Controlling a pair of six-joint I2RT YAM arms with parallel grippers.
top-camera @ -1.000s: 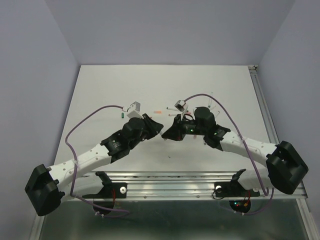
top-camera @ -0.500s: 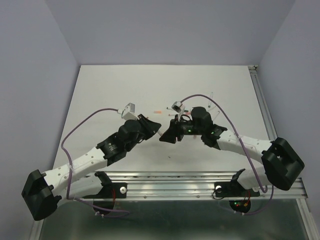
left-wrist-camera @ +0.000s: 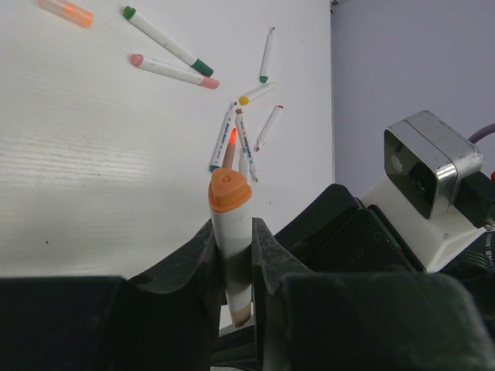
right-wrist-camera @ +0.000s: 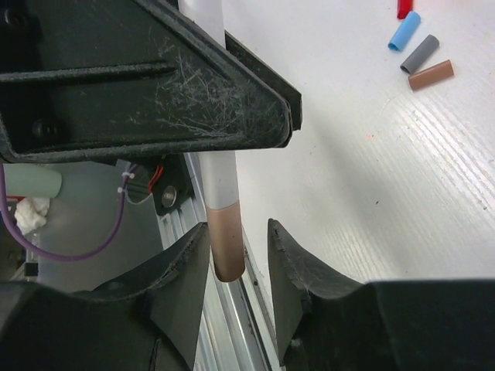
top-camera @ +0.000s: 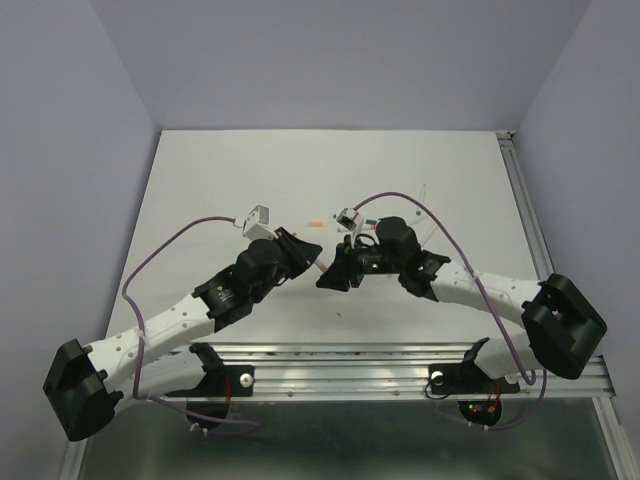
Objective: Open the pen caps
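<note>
My left gripper (left-wrist-camera: 232, 228) is shut on a white pen (left-wrist-camera: 230, 247) with an orange end plug (left-wrist-camera: 229, 190), held above the table. The pen's brown cap (right-wrist-camera: 226, 243) points down from the left gripper and sits between the jaws of my right gripper (right-wrist-camera: 238, 232). That gripper is open: the cap touches its left finger and a gap stays on the right. In the top view the two grippers meet at the table's middle, left (top-camera: 310, 258) and right (top-camera: 331, 274). Loose blue (right-wrist-camera: 404, 31), grey (right-wrist-camera: 419, 53) and brown (right-wrist-camera: 431, 74) caps lie on the table.
Several pens lie on the white table (left-wrist-camera: 93, 170): a green-capped one (left-wrist-camera: 166, 42), a pink-capped one (left-wrist-camera: 174, 71), and a cluster of uncapped ones (left-wrist-camera: 247, 127). An orange piece (left-wrist-camera: 66, 11) lies near the table's middle. The metal rail (top-camera: 340, 360) runs along the near edge.
My right gripper has opened beside the left gripper, and its open jaws now stand around the pen's cap. The left arm shifted slightly at first, then held still.
</note>
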